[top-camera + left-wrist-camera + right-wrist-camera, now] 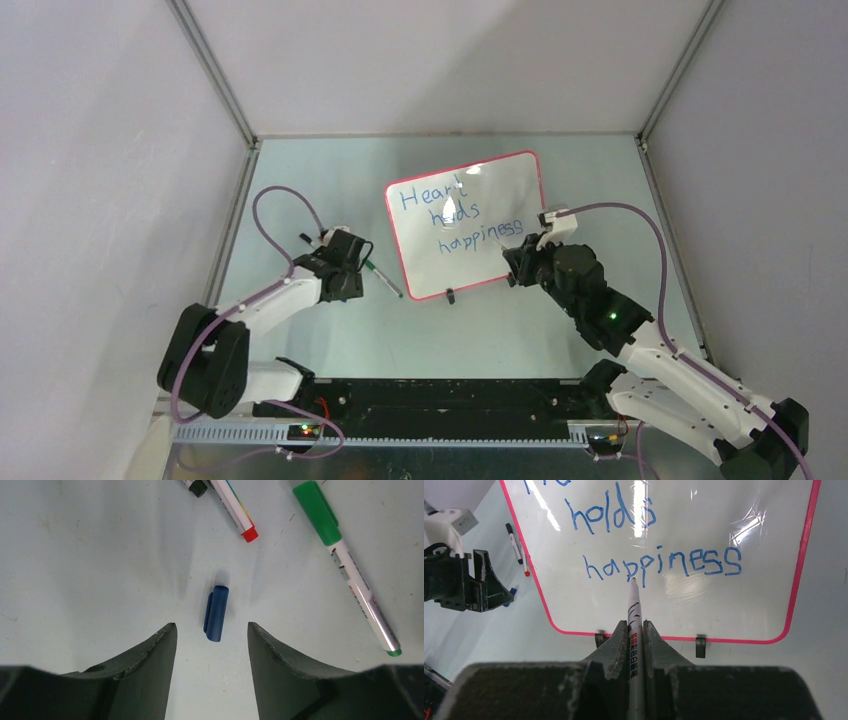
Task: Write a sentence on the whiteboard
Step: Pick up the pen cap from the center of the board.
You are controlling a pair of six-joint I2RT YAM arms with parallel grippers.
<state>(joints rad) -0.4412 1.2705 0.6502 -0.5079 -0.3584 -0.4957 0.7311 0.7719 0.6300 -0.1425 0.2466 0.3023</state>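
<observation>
right gripper [636, 630] clamped on marker [633, 607], tip held off whiteboard [749, 510] in front of sentence [672, 562], left gripper [212, 630] wide over blue cap [216, 612]

The counter [330, 180] is viewed from high above and behind the arm bases, with the whiteboard [500, 190] toward 12 o'clock. The left wrist view is aimed straight down, close over a blue cap [216, 612]. The right wrist view is directed low along a marker [634, 610] toward the whiteboard; the left gripper [506, 596] is caught at 9 o'clock.
</observation>
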